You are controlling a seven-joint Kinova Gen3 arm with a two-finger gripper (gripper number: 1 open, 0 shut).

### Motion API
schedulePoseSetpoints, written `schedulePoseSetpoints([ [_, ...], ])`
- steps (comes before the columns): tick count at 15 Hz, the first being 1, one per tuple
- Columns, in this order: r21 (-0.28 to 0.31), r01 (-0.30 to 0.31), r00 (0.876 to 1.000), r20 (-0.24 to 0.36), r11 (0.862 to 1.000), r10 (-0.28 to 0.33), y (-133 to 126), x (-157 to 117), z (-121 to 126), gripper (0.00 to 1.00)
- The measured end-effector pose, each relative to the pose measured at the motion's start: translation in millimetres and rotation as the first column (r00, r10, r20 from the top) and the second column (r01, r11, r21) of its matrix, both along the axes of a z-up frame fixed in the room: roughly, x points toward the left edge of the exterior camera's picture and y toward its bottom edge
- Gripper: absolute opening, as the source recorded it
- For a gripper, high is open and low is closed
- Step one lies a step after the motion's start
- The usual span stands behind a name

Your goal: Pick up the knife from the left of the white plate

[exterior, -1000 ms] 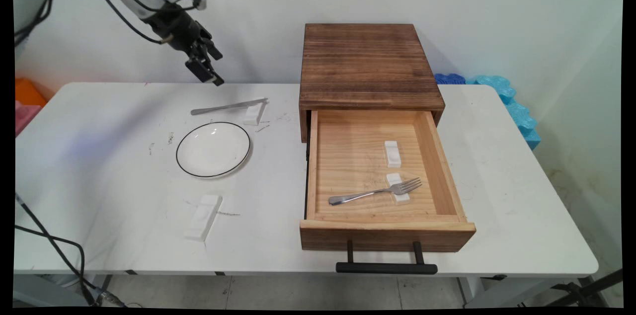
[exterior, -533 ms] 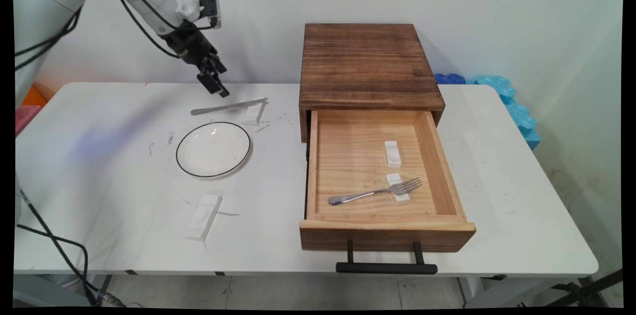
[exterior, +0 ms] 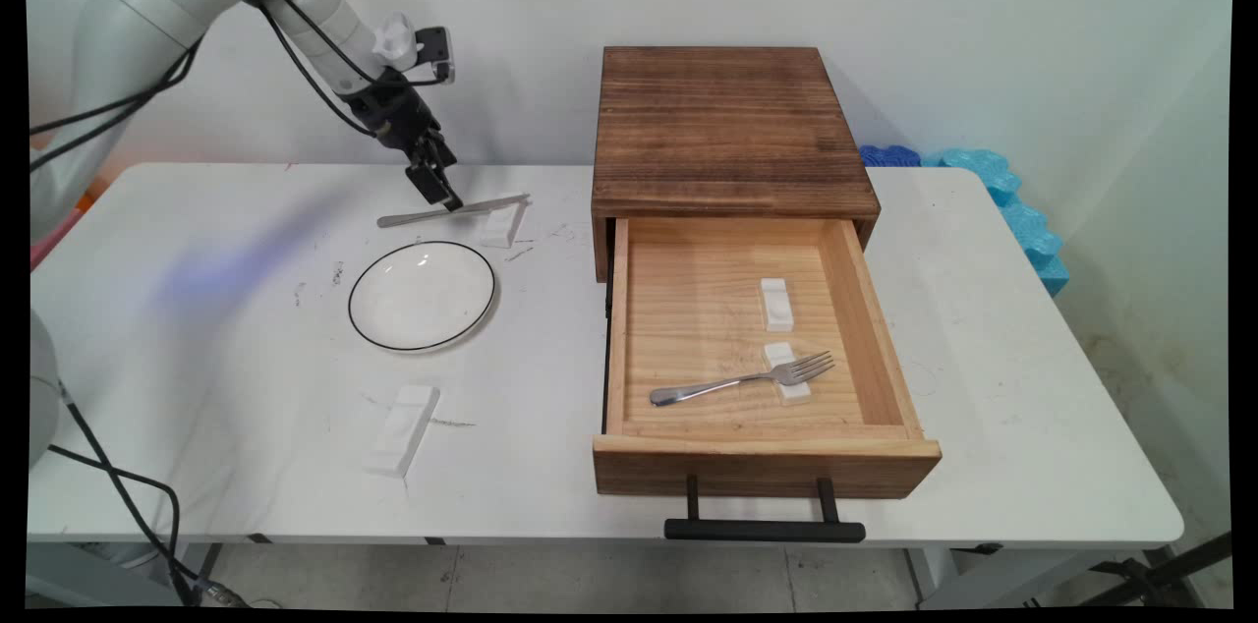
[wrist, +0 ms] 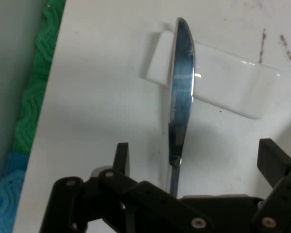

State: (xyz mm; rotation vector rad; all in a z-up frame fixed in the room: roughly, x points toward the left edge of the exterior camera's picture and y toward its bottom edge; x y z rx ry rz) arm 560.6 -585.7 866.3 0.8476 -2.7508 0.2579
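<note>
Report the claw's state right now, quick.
Claw: open, holding nothing, its fingers either side of the knife, whose blade rests on a white rest.

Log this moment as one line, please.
gripper: open, astride knife | knife: blade on white rest, beside plate | drawer: open, fork inside
</note>
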Motion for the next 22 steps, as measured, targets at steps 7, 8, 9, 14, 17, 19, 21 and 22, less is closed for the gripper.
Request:
schedulePoseSetpoints([
  [7, 0.032, 0.002, 1.000, 0.002, 0.999, -0.003, -14.0, 4.9, -20.9, 1.00],
  [8, 0.036, 0.006, 1.000, 0.005, 0.999, -0.006, -15.7, 6.2, -22.9, 1.00],
  [9, 0.038, 0.007, 1.000, 0.006, 0.999, -0.007, -16.4, 7.1, -24.1, 1.00],
  [14, 0.058, 0.015, 1.000, 0.012, 0.998, -0.016, -18.0, 12.4, -32.7, 1.00],
  [17, 0.064, 0.020, 1.000, 0.015, 0.998, -0.021, -18.6, 14.8, -36.2, 1.00],
  [19, 0.066, 0.026, 0.999, 0.017, 0.997, -0.028, -19.5, 15.9, -38.7, 1.00],
  [21, 0.066, 0.033, 0.999, 0.018, 0.997, -0.034, -20.5, 16.5, -40.9, 1.00],
  [22, 0.066, 0.036, 0.999, 0.019, 0.997, -0.037, -20.9, 16.7, -41.9, 1.00],
])
